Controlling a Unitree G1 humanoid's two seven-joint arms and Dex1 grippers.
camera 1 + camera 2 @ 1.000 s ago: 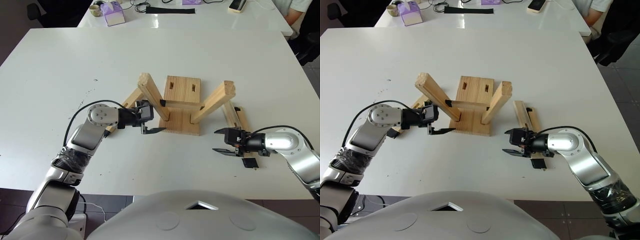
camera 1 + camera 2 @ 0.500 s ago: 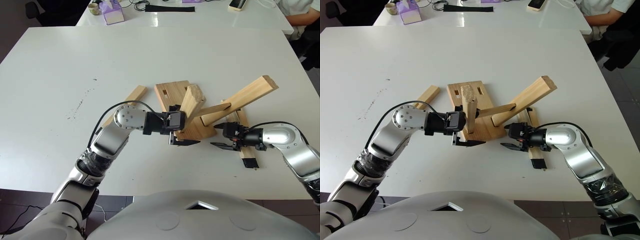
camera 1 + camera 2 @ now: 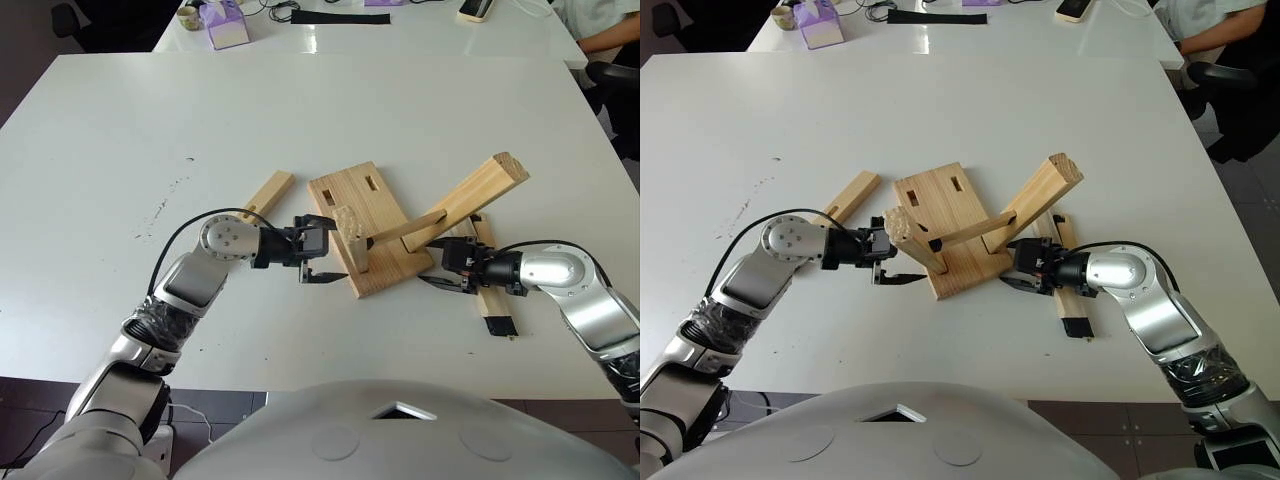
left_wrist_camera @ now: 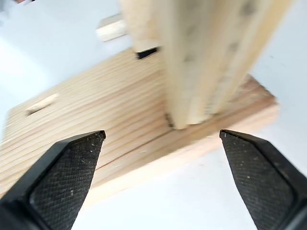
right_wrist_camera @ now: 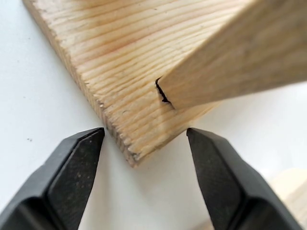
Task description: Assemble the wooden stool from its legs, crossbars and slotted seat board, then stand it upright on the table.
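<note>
The slotted seat board [image 3: 345,195] lies flat on the white table with two legs plugged into it. One leg [image 3: 351,236] stands at its near left side. The other leg [image 3: 468,198] leans out to the right, and a thin crossbar [image 3: 402,228] joins the two. My left gripper [image 3: 318,248] is open just left of the near leg, which rises just beyond its fingertips [image 4: 57,177]. My right gripper [image 3: 440,270] is open at the board's near right corner [image 5: 110,57], under the leaning leg [image 5: 240,62]. A loose leg [image 3: 268,190] lies left of the board.
Loose wooden pieces [image 3: 487,295], one with a black end, lie under my right forearm. A second table behind carries a tissue box [image 3: 225,22] and a cup. Small dark specks [image 3: 160,205] mark the table on the left. Open tabletop lies left and behind.
The board with its legs has turned and the right leg now leans lower. My left gripper has drawn back to the left. The right gripper stays near the board's corner.
</note>
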